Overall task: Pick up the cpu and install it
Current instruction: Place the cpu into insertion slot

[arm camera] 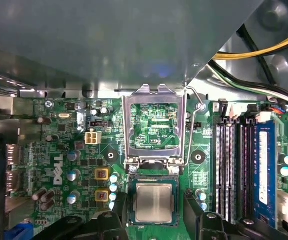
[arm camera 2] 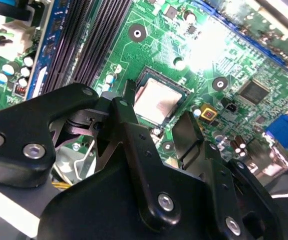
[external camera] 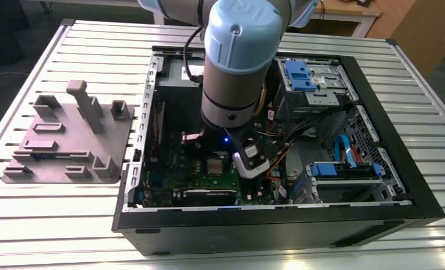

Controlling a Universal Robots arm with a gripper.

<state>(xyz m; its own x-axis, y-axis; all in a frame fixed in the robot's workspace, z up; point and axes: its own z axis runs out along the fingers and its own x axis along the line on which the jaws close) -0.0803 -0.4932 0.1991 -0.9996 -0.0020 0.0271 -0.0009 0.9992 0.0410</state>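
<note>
Close below our gripper (arm camera: 155, 214) we see the cpu (arm camera: 154, 201) lying flat in its socket on the green board (arm camera: 58, 145). Our fingers are partly open and hold nothing.

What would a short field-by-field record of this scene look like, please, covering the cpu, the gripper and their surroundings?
cpu: lies flat in the motherboard socket, silvery top up
socket frame: swung open, standing up from the board
gripper: open, one finger on each side of the cpu, holding nothing
motherboard: green, inside the open computer case
fixture tray: grey, on the slatted table, at the exterior view's left of the case
</note>
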